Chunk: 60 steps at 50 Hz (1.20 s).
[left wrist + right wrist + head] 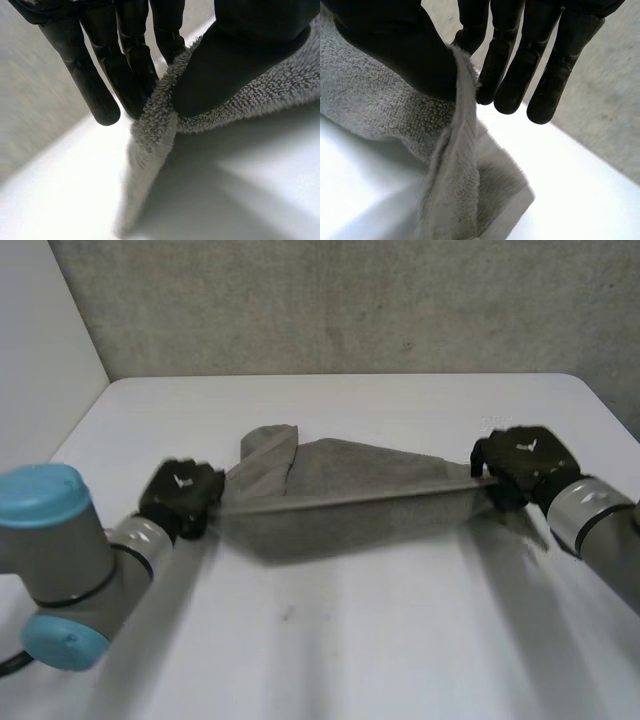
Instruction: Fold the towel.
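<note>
White table (380,640) had open surface toward 6 o'clock, grey towel (350,480) sat mid-table with near edge pulled taut, left hand (180,496) pinched the 9 o'clock corner, right hand (525,465) pinched the 3 o'clock corner.

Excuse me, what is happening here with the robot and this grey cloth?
Two robot arms are holding a grey towel over the white table. The left hand pinches one end between thumb and fingers, and the right hand pinches the other end. One edge runs taut between them, raised off the table, while the rest trails down behind. The fold is not yet made.
</note>
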### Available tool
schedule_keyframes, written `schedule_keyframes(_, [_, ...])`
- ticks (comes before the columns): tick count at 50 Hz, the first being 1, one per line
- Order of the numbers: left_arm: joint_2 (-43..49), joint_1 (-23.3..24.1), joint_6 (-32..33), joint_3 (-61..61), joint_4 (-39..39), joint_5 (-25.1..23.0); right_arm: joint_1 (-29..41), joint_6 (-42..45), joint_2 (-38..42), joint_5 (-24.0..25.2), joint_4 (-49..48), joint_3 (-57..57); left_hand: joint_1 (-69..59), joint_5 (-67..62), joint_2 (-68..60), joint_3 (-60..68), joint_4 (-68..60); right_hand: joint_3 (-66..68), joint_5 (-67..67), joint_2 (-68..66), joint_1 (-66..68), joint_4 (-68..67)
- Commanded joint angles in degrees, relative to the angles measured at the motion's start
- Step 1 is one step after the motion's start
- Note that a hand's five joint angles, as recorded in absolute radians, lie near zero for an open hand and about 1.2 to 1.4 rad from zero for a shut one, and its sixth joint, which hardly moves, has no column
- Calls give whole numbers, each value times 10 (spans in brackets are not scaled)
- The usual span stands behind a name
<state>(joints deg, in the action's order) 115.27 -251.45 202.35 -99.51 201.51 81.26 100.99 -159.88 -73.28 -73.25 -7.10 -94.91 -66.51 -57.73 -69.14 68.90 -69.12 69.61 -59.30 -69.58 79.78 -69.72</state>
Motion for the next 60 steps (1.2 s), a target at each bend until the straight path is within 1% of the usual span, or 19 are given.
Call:
schedule_keyframes(1, [-199,3,24,25,-29,-1,-20,29,-120,12,146,107,-135,-123,-109,111,-109,104,-107,-104,2,-103])
schedule_keyframes(8, [-313,1,24,89,-128,-7,-52,88,-169,18,271,219,-135,-123,-109,111,-109,104,-107,-104,2,-103])
schedule_keyframes(15, [-310,1,25,162,-255,-7,-54,137,-180,22,336,269,-135,-123,-109,111,-109,104,-107,-104,2,-103])
schedule_keyframes(19, [-240,0,28,184,-311,-7,-49,144,-145,21,339,255,-135,-123,-109,111,-109,104,-107,-104,2,-103])
schedule_keyframes(26, [-101,-5,88,230,-318,-2,-36,154,-37,13,328,269,-135,-123,-109,111,-109,104,-107,-104,2,-103])
schedule_keyframes(31, [4,-10,152,327,-317,-2,-12,150,39,-10,243,310,-135,-123,-109,111,-109,104,-107,-104,2,-103])
schedule_keyframes(33, [58,-11,164,427,-296,-2,9,143,68,-45,129,342,-135,-123,-109,111,-109,104,-107,-104,2,-103])
schedule_keyframes(34, [58,-11,164,427,-296,-2,10,143,68,-45,128,342,-135,-123,-109,111,-109,104,-107,-104,2,-103])
schedule_keyframes(36, [76,-10,160,484,-271,-2,25,137,71,-71,-38,351,-135,-123,-109,111,-109,104,-107,-104,2,-103])
schedule_keyframes(37, [86,-10,150,532,-235,-1,25,137,71,-71,-39,351,-135,-123,-109,111,-109,104,-107,-104,2,-103])
schedule_keyframes(38, [88,-10,128,570,-189,0,28,135,68,-79,-128,348,-135,-123,-109,111,-109,104,-107,-104,2,-103])
schedule_keyframes(39, [88,-10,128,571,-189,0,28,135,68,-79,-129,348,-135,-123,-109,111,-109,104,-107,-104,2,-103])
schedule_keyframes(41, [81,-10,56,593,-86,1,28,126,54,-88,-277,335,-135,-123,-109,111,-109,104,-107,-104,2,-103])
schedule_keyframes(42, [80,-10,56,593,-86,1,28,126,54,-88,-278,335,-135,-123,-109,111,-109,104,-107,-104,2,-103])
schedule_keyframes(44, [50,-11,-20,579,-15,4,27,109,29,-87,-319,314,-135,-123,-109,111,-109,104,-107,-104,2,-103])
schedule_keyframes(49, [10,-21,-93,478,-21,8,23,101,10,-82,-250,285,-135,-123,-109,111,-109,104,-107,-104,2,-103])
schedule_keyframes(53, [-17,-37,-98,383,-29,7,22,100,9,-74,-161,266,-135,-123,-109,111,-109,104,-107,-104,2,-103])
schedule_keyframes(55, [-29,-43,-98,332,-31,5,21,102,11,-43,-70,243,-135,-123,-109,111,-109,104,-107,-104,2,-103])
schedule_keyframes(60, [-46,-65,-94,139,-31,-1,20,105,17,1,20,182,-135,-123,-109,111,-109,104,-107,-104,2,-103])
